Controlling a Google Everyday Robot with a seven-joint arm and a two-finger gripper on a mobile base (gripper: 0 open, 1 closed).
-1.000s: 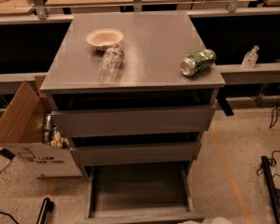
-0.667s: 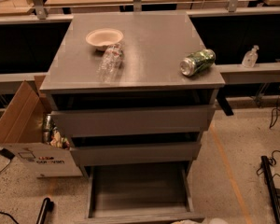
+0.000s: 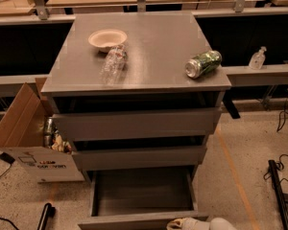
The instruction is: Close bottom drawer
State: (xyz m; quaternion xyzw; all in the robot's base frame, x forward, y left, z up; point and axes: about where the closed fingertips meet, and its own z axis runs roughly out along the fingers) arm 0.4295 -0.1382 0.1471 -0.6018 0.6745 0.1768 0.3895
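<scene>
— What do we have at the far left?

— An open cardboard box [image 3: 24,143] on the floor [image 3: 249,143], right against the left side of the grey cabinet [image 3: 158,47]. We see cans [image 3: 50,131] and other bits packed inside it.

— And on the cabinet top?

— From the left, a paper bowl [image 3: 107,38] sits upright toward the back. A clear plastic bottle [image 3: 114,63] lies on its side just in front of it. Well apart, near the right edge, a green can [image 3: 203,63] also lies on its side.

— Where is the bottom drawer?

— The bottom drawer [image 3: 141,195] is the lowest of three. We see it pulled well out toward us, its grey inner floor open to view and its plain front close to the lower border. The top drawer [image 3: 134,123] and the middle drawer [image 3: 139,157] sit much further in.

— The gripper?

— We find the gripper [image 3: 194,223] at the very bottom, right of centre, just beside the right end of the drawer's front. Only a pale part of it shows. We cannot tell whether it is spread or closed, nor whether it touches the front.

— Further right?

— A small sanitizer bottle [image 3: 257,58] stands upright on the ledge [image 3: 273,71] behind the cabinet, and a black metal bar [image 3: 277,190] lies along the speckled floor near the right border.
</scene>
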